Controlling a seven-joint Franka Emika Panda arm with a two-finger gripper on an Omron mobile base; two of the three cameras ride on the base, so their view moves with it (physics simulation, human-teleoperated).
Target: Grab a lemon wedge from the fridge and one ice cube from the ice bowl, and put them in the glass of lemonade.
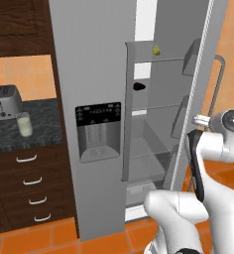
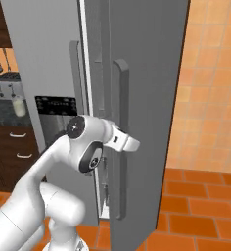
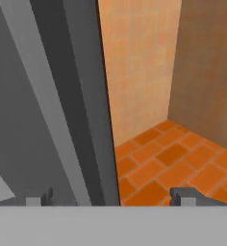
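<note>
The fridge (image 1: 89, 59) stands with its right door (image 2: 147, 98) swung open. On the top shelf inside lies the lemon wedge (image 1: 156, 49), tiny and yellow-green. The glass of lemonade (image 1: 24, 124) stands on the dark counter to the left, in front of the toaster; it also shows in the right base view (image 2: 19, 105). My gripper (image 3: 114, 197) is open, fingertips wide apart on either side of the open door's edge (image 3: 72, 96), holding nothing. My hand (image 2: 123, 141) sits beside the door's long handle (image 2: 121, 98). The ice cube and the ice bowl are out of view.
A dark oval lump (image 1: 138, 86) lies on the second shelf. A toaster (image 1: 4, 101) stands on the counter above wooden drawers (image 1: 29, 181). The dispenser panel (image 1: 98, 131) is on the left door. Orange floor tiles (image 3: 173, 158) and an orange tiled wall (image 2: 210, 88) lie right of the door.
</note>
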